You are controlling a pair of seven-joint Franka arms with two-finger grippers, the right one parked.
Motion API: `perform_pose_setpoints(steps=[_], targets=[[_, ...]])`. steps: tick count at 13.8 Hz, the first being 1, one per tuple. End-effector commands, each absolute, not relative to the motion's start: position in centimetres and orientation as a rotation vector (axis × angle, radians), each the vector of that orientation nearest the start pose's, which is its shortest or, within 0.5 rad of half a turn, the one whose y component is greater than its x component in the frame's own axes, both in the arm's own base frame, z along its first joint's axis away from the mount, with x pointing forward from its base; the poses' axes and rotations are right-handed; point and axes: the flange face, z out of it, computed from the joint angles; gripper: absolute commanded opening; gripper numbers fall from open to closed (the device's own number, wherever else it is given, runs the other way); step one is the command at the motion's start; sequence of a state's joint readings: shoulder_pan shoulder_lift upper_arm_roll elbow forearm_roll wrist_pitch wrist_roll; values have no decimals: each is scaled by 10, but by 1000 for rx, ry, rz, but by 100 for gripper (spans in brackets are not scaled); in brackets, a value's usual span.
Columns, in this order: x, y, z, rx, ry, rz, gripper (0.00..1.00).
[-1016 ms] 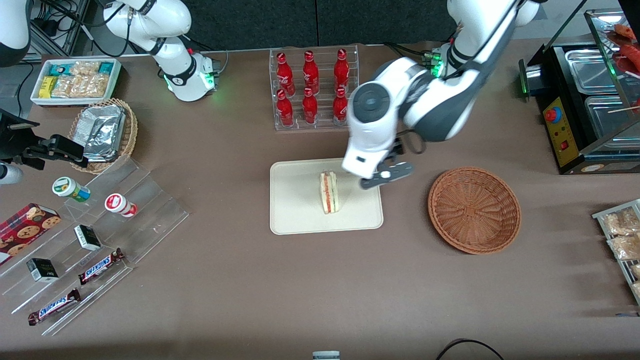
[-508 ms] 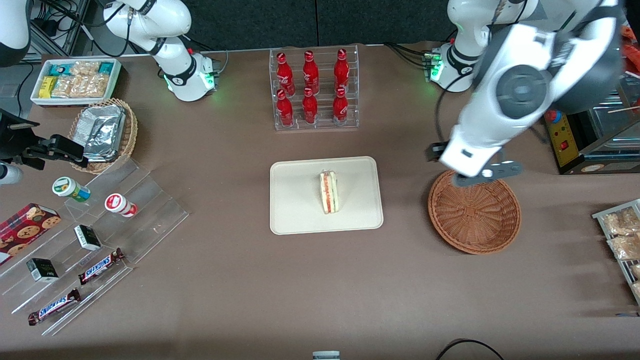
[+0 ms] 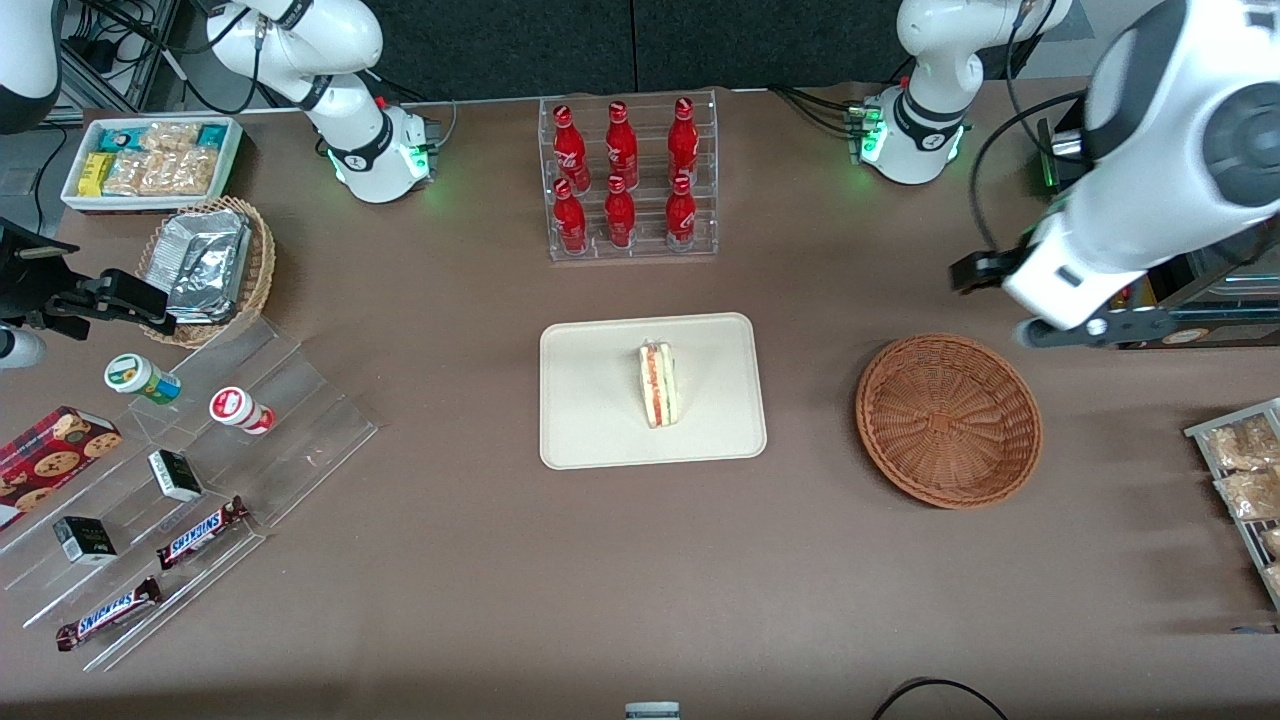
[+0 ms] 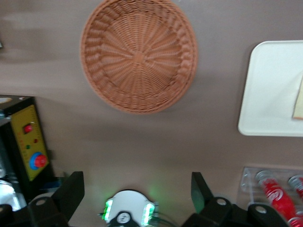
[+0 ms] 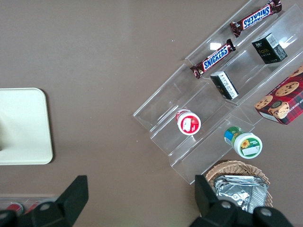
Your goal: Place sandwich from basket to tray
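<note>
My gripper (image 3: 1100, 328) hangs high above the table at the working arm's end, in the upper part of the front frame. It is just beside the basket (image 3: 948, 420) and a little farther from the front camera. In the wrist view my fingers (image 4: 71, 189) stand wide apart. The gripper (image 4: 137, 182) is open, gripping nothing and touching nothing.

Close by me is the black machine (image 3: 1125, 270) with its yellow panel and red button (image 4: 39, 161). My own arm's base (image 3: 915, 135) glows green at the table's upper edge.

The basket (image 4: 138, 54) sits apart from everything, showing only bare weave inside.

The tray (image 3: 600, 420) lies mid-frame in the front view, well apart from the basket, toward the parked arm. The sandwich (image 3: 658, 384) stands on it on edge, red and green filling showing. In the wrist view only a corner of the sandwich (image 4: 298, 99) shows.

The rack of red bottles (image 3: 628, 175) stands above the tray in the front frame, apart from it. Bagged snacks (image 3: 1240, 470) lie at my end, nearer the camera.
</note>
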State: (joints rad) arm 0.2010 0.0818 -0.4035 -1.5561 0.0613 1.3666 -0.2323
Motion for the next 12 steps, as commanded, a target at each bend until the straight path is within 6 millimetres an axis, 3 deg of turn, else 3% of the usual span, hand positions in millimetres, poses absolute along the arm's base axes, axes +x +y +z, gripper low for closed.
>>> perform_pose_setpoints(steps=[1,3,6,12], targets=[[524,-52,599,-3066,7,389,99],[518,-31,607,-3077,42,394,99],[520,-19,612,-3087,9,365,99],[530,-17,618,-3094,40,323,99]])
